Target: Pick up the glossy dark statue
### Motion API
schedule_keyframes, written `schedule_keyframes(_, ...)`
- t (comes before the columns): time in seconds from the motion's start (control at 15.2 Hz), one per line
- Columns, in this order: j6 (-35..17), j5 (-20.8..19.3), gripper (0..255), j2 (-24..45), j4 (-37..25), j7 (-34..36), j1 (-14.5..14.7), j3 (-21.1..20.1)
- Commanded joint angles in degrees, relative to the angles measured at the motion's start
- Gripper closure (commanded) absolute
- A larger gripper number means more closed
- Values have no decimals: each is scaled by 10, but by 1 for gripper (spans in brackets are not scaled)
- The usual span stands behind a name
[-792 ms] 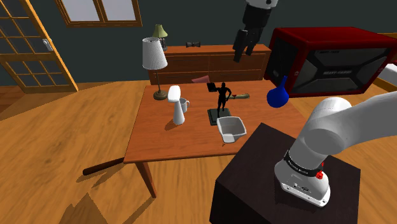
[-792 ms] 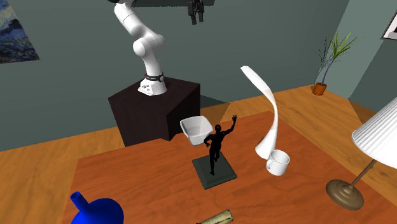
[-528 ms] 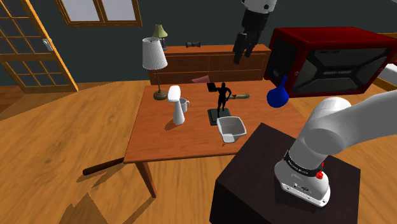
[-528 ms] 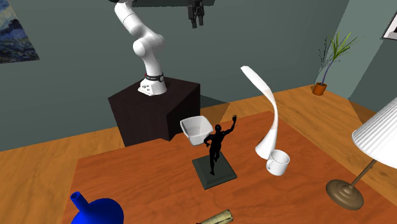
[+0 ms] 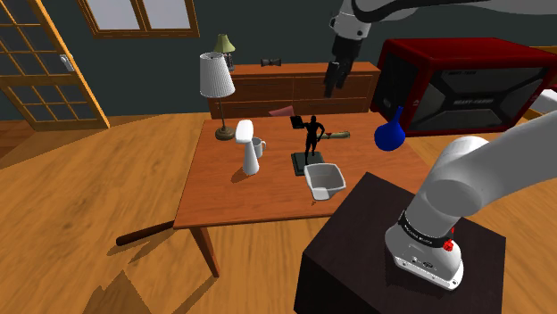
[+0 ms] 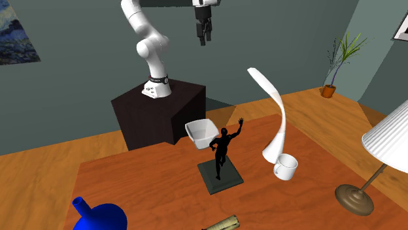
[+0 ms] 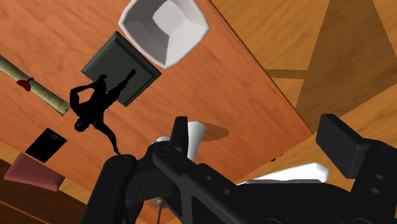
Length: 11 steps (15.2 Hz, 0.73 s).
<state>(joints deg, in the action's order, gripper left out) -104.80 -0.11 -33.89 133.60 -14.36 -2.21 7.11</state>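
One thing counts here: the glossy black statue [image 5: 312, 138] [image 6: 222, 147] [image 7: 95, 109], a striding figure with an arm thrown up. It stands upright on its dark square plinth [image 5: 306, 164] [image 6: 221, 178] [image 7: 121, 63], near the middle of the worktop [image 5: 232, 201] [image 6: 131, 183].

The tool [image 5: 332, 85] [image 6: 204, 38] [image 7: 257, 127] hangs high above the statue with its fingers spread and nothing between them. That suits a descent only just begun. In the wrist view the statue lies off to one side of the fingers, so the tool probably needs to shift sideways before it drops further.

The figure is thin and its limbs stick out, so a pinch across the torso looks safer than one on the raised arm. The broad plinth should keep it steady.

Room around the statue is uneven:
- A white bowl [image 5: 324, 178] [image 6: 199, 131] [image 7: 164, 28] sits just beside the plinth on the stand's side, at the worktop's edge, so that flank is tight.
- A tall white curved ornament [image 5: 248, 147] [image 6: 278, 111] and a mug [image 5: 259, 145] [image 6: 286, 168] stand apart on another side.
- A tan rod [image 5: 337, 136] [image 6: 222, 224] lies near, beyond the statue.
- A blue vase [image 5: 389, 134] [image 6: 98, 215] sits well apart from it.

Straight above the statue nothing intrudes, so a vertical approach and lift looks clearest.
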Motion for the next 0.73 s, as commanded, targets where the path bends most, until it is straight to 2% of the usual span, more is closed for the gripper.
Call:
schedule_keyframes(0.0,-22,-3,0,31,-4,-30,-1,20)
schedule_keyframes(0.33,-73,0,0,121,-28,-107,-2,68)
schedule_keyframes(0.66,-114,22,0,224,-72,-189,-2,109)
